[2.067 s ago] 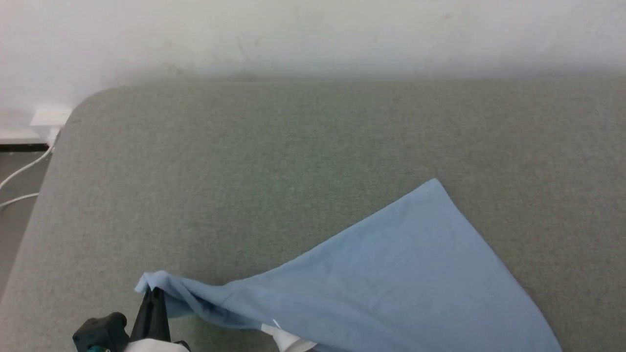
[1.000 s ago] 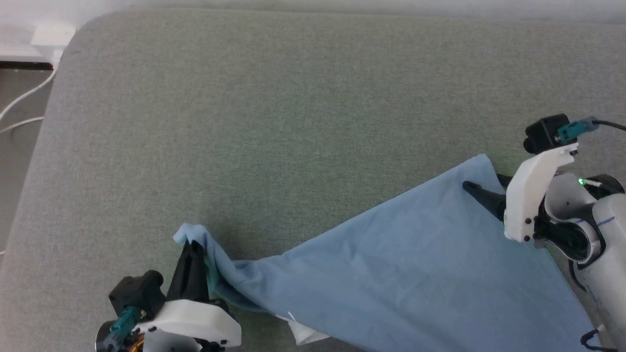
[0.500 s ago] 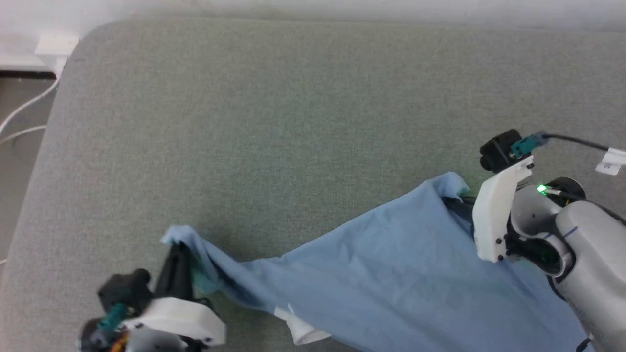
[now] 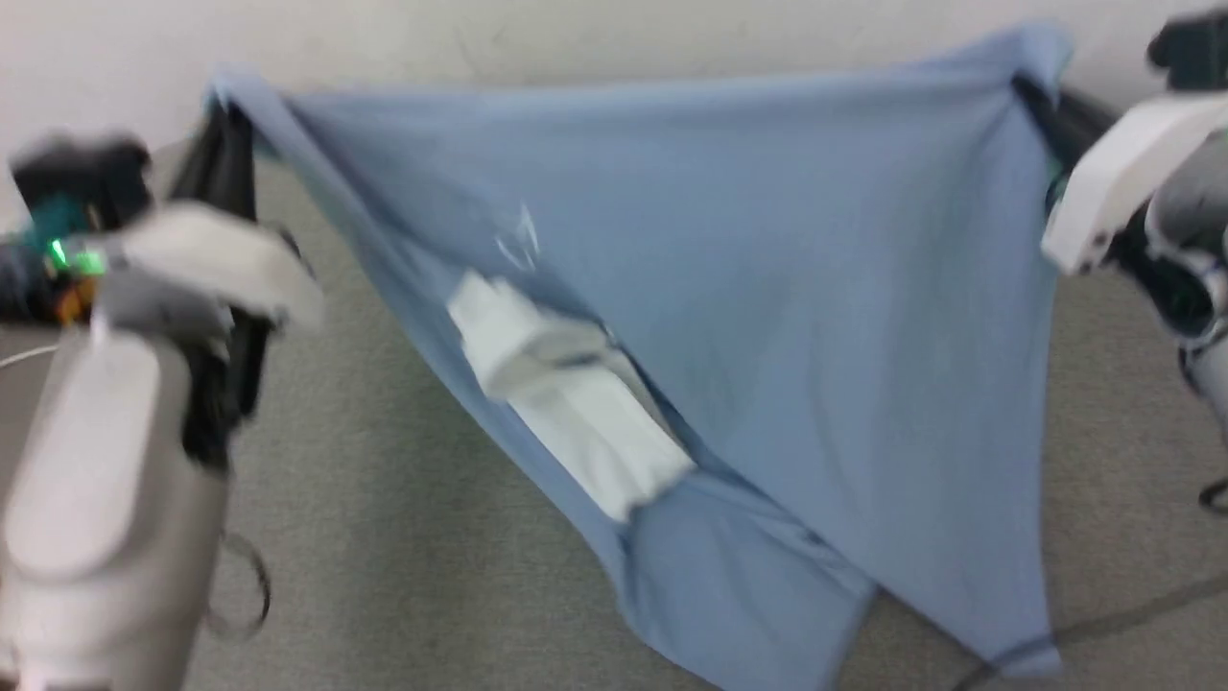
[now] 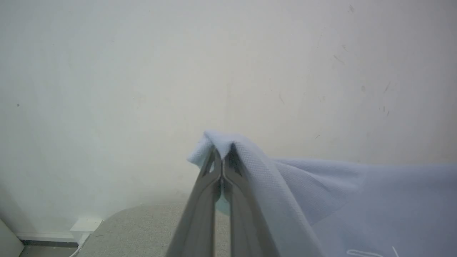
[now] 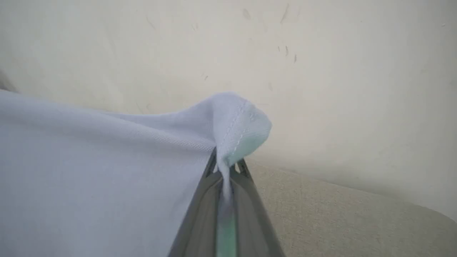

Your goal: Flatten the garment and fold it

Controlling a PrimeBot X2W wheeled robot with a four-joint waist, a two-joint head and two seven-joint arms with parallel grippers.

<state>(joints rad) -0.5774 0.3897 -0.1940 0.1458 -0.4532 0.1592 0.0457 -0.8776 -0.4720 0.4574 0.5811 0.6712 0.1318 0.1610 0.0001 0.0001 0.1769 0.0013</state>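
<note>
Closest to me the left arm's pale forearm (image 4: 86,499) rises, and just past it the left gripper (image 4: 223,115) has its dark fingers pressed together on one corner of the shirt (image 4: 767,288). The right gripper (image 4: 1031,88) pinches the opposite corner the same way. Between them the light blue shirt hangs spread in the air over the grey cushion (image 4: 403,537), its top edge stretched nearly straight, the white collar (image 4: 566,403) flopped across its middle and the lower part drooping to a point, with a scuffed pale wall (image 4: 576,38) behind.
</note>
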